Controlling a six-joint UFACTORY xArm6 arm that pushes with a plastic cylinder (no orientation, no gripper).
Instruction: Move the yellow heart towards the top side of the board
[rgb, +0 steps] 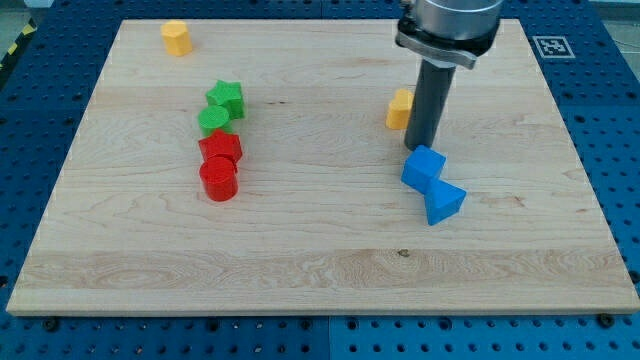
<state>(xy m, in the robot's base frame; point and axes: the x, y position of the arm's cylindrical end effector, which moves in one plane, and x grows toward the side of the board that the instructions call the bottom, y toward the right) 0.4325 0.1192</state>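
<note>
A yellow block (399, 109), partly hidden behind my rod so its heart shape is hard to make out, lies right of the board's middle in the upper half. My tip (417, 148) is down on the board just below and to the right of it, close to its lower right edge. The tip stands just behind a blue cube (424, 168), nearly touching it. A second yellow block (177, 38), hexagon-like, sits near the board's top left corner.
A blue triangle-like block (444, 203) touches the blue cube at its lower right. At the view's left stand a green star (227, 98), a green round block (212, 121), a red star (220, 149) and a red cylinder (218, 181) in a tight column.
</note>
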